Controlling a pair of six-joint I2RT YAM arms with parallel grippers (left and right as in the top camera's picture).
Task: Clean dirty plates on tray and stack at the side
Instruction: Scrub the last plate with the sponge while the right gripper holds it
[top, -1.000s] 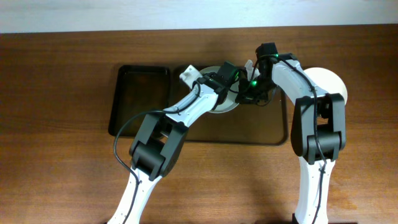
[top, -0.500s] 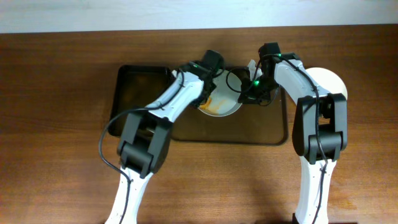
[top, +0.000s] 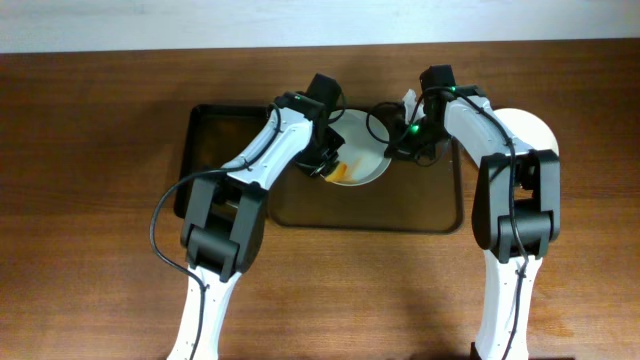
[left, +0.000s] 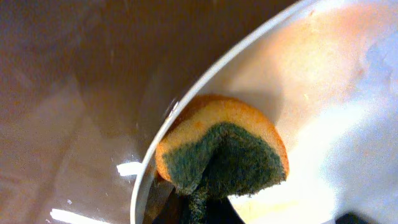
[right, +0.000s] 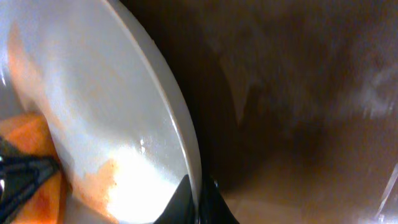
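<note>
A white plate (top: 366, 152) smeared with orange-brown sauce sits tilted over the back of the dark tray (top: 420, 205). My right gripper (top: 397, 150) is shut on its right rim; in the right wrist view the thin rim (right: 186, 155) runs down between the two black fingers of the right gripper (right: 198, 202). My left gripper (top: 328, 165) is shut on an orange sponge (left: 224, 152) with a green scouring face. The sponge presses on the plate's inside (left: 323, 87) by its left rim. A second white plate (top: 532, 132) lies on the table right of the tray.
A smaller black tray (top: 225, 150) lies just left of the big one. Brown wooden table surrounds both trays. The front half of the large tray is bare. Both arms cross over the tray's back edge.
My left gripper has swept the sponge forwards across the plate, from its back to its front-left rim, uncovering the sauce smear. The right gripper stays on the rim.
</note>
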